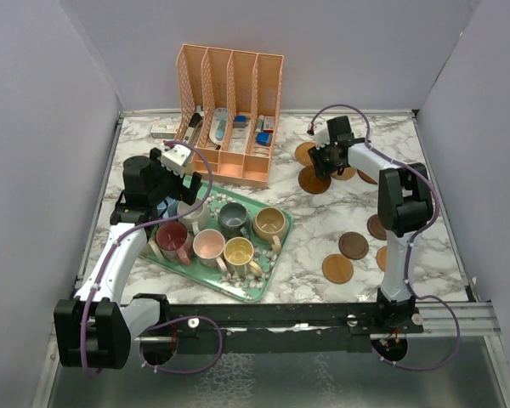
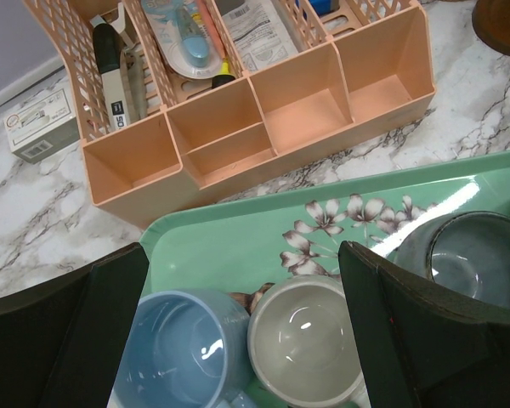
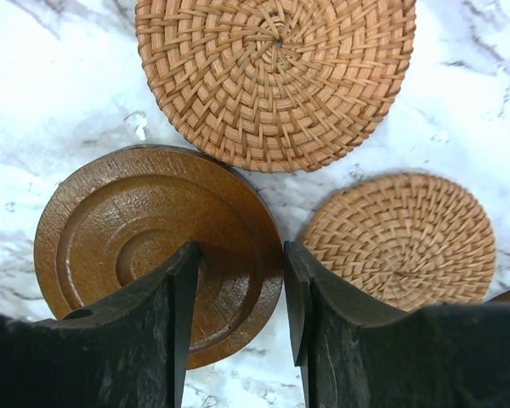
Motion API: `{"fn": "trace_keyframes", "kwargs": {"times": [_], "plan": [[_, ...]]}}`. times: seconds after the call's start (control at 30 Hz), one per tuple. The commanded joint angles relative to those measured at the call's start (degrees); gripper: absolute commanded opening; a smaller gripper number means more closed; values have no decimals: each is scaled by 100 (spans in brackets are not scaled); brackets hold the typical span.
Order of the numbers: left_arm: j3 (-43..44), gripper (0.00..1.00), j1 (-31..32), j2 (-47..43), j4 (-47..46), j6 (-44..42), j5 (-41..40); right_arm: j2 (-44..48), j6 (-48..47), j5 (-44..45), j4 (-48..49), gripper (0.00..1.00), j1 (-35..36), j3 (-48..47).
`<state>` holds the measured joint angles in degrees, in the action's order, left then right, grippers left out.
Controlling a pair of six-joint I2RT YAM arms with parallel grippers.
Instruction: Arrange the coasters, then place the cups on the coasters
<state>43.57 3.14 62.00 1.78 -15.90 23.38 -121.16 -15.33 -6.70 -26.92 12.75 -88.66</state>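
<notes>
The ringed wooden coaster (image 3: 127,229) lies flat on the marble table (image 3: 51,102). Only your right wrist camera shows how the right gripper (image 3: 238,248) stands to it: jaws part-way open, one finger over the disc, the other just past its rim, nothing clamped. That view also gives you a large woven coaster (image 3: 276,76) touching its far edge and a small woven coaster (image 3: 399,238) just beside it. The top camera adds what the wrist misses: four more coasters (image 1: 353,246) lie near the right arm's base, well apart from this cluster. The cups (image 1: 238,252) all stand on the green tray (image 1: 263,287). Your left wrist camera shows the left gripper (image 2: 242,251) spread wide and empty above a blue cup (image 2: 183,344) and a cream cup (image 2: 306,340). A grey-blue cup (image 2: 472,255) stands beside them, and the peach organizer (image 2: 382,68) sits beyond the tray.
</notes>
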Motion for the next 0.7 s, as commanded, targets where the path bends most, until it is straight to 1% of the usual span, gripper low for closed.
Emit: {"fn": "trace_keyframes", "kwargs": {"times": [0.0,0.23,0.4,0.67], "plan": [[-15,99,47,-47,-45,-78,115,-449,-253,633,-195,43,-10,-200],[-7,99,47,-55,-35,-77,107,-552,-295,580,-310,43,-11,-417],[2,99,47,-62,-28,-80,99,-457,-295,520,-376,43,-17,-397],[-7,99,47,-43,-22,-79,126,64,-225,106,-702,53,-34,-772]]}}
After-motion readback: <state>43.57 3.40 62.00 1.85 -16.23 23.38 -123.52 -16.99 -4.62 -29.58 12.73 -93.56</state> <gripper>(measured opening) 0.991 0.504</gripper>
